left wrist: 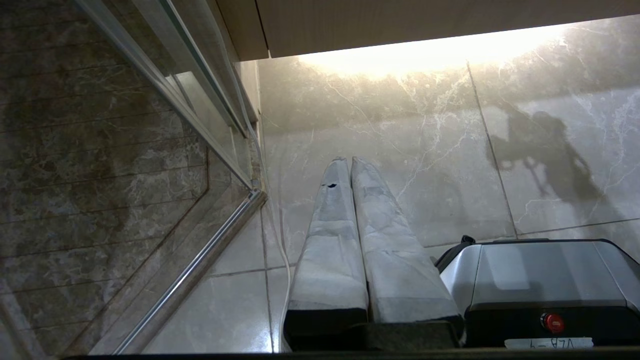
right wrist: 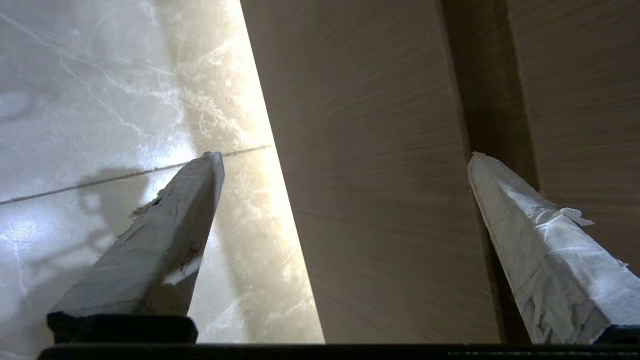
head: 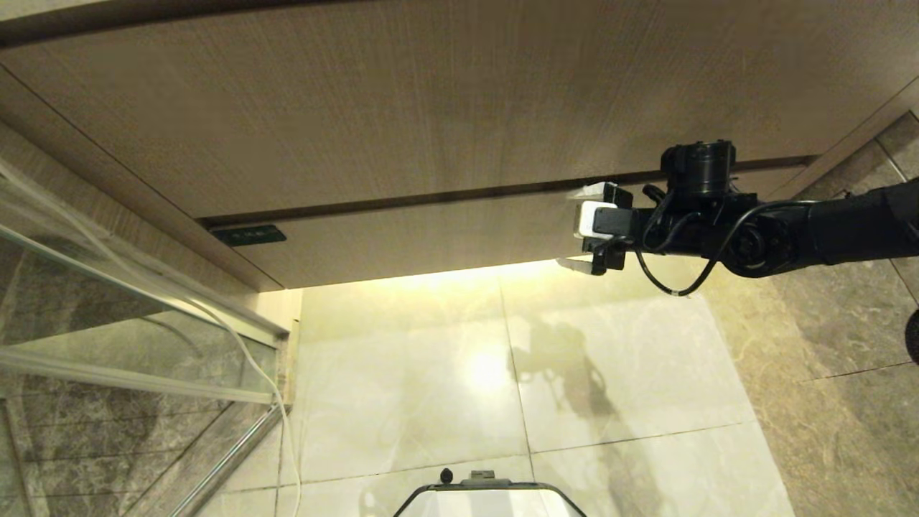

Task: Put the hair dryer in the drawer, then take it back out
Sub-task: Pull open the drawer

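Two panels: tall upper panel (head: 402, 100) above the low drawer (head: 431, 237) front, which is shut, a dark seam between them; small dark label (head: 248, 235) at its left end.
Floor: pale marble tiles (head: 431, 388) lit from under the drawer; glass screen (head: 108, 323) at left.
Right arm: reaches in from the right; right gripper (head: 583, 227) faces the drawer front, jaws wide apart, one tip near the seam, the other by the lower edge, holding nothing.
Left gripper: (left wrist: 350, 167) parked high over the floor, jaws together, empty.
Hair dryer: not in any view; where it lies cannot be told.
Risk: the front has no handle, so jaws this wide may slide off its edge, or a tip may jam in the seam and scrape the wood.
Hidden: drawer interior; whether the tips touch the wood; the thin white cord (head: 244, 352) by the glass, its ends unseen.
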### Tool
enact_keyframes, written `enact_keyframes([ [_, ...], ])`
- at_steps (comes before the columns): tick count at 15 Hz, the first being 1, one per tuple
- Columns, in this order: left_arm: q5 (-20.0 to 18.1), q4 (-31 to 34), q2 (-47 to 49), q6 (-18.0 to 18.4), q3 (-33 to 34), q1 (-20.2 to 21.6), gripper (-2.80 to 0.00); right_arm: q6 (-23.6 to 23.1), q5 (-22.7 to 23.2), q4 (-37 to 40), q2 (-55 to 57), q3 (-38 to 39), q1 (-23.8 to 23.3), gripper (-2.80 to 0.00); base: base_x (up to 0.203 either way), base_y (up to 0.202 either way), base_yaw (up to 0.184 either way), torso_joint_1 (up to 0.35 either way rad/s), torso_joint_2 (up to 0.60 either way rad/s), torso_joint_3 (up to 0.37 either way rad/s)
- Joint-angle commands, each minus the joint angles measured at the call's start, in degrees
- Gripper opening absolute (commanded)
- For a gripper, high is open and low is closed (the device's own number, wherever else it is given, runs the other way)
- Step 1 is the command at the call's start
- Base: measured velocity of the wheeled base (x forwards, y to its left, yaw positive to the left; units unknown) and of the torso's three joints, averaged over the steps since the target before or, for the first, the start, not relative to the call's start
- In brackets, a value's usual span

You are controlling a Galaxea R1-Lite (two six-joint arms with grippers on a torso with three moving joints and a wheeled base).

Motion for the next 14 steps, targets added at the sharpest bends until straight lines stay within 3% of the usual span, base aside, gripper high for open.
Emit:
enact_keyframes([
  [1,0.0,0.0,0.0,0.0,0.0,0.0,-2.80,-0.4,0.0,-0.1,1.8,-1.7,0.0,0.00,0.000,0.000,0.000,0.000,0.00,0.000],
  [14,0.0,0.0,0.0,0.0,0.0,0.0,-2.80,-0.4,-0.2,-1.1,7.5,-8.4,-2.1,0.00,0.000,0.000,0.000,0.000,0.00,0.000],
])
